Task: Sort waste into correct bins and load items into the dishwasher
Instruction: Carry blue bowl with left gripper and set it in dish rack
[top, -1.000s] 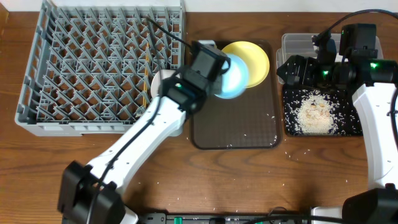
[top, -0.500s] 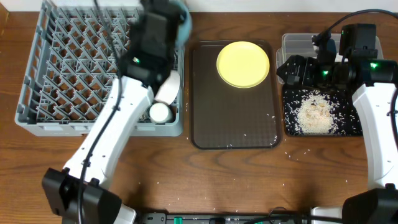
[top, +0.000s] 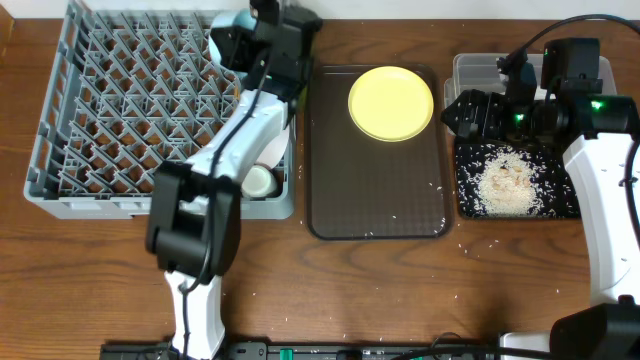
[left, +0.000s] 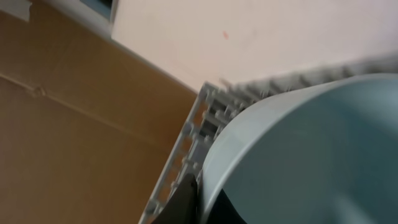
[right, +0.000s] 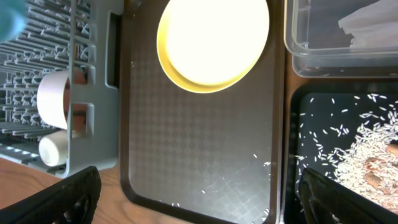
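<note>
Light-blue bowl (top: 226, 42): clenched in left end effector (top: 245, 42), at far right corner of grey dish rack (top: 120, 120), pegs directly beneath. Right end effector (top: 465, 113) released, well apart, over black tray (top: 565, 170).

Brown tray (top: 375, 185) open below plate (top: 391, 103); L arm (top: 235, 140) crosses rack (top: 120, 120) rt edge.
</note>
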